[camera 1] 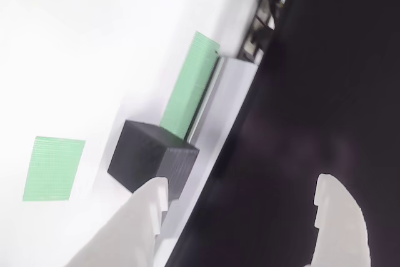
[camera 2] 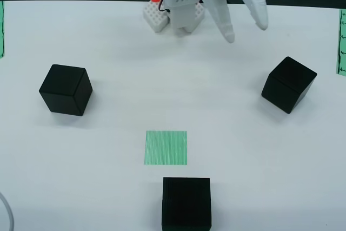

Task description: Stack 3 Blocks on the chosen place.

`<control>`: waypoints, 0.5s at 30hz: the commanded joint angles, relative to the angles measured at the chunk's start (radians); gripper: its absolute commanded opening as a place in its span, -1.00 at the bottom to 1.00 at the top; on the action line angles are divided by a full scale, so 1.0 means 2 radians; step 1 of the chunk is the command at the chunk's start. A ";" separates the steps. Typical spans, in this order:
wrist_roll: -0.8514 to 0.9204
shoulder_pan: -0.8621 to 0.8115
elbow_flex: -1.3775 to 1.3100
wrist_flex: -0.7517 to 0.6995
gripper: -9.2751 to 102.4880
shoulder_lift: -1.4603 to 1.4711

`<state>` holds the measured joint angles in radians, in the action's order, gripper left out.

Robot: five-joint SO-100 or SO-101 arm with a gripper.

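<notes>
- The left block (camera 2: 65,89) sits near the left edge of the white surface (camera 2: 108,187), well apart from everything else in the overhead view; nothing touches it, so it seems to be waiting its turn.
- The green striped square (camera 2: 166,147) lies flat towards the middle of the surface, bare on top. No block rests on it, so by my reading the stack is not yet begun.
- The front block (camera 2: 186,203) stands just beside the square's near side, at the front edge of the surface, close but not overlapping the stripes.
- The end effector (camera 2: 246,32) hangs above the back edge, its two white fingers spread wide with nothing between them, angled towards the right side.
- The right block (camera 2: 288,84) sits near the right edge, turned corner-on. In the view riding on the arm, the front block (camera 1: 152,157) lies just ahead of one finger (camera 1: 147,211), with a green striped band (camera 1: 189,85) behind it, so it looks like the first pick.
</notes>
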<state>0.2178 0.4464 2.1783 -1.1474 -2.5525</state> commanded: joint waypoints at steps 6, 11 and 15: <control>0.061 0.061 -0.202 -0.173 -0.30 0.193; 0.083 0.058 -0.217 -0.196 -0.28 0.269; 0.087 0.064 -0.212 -0.208 -0.22 0.295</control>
<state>0.3820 0.5645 1.7917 -1.5432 -1.9850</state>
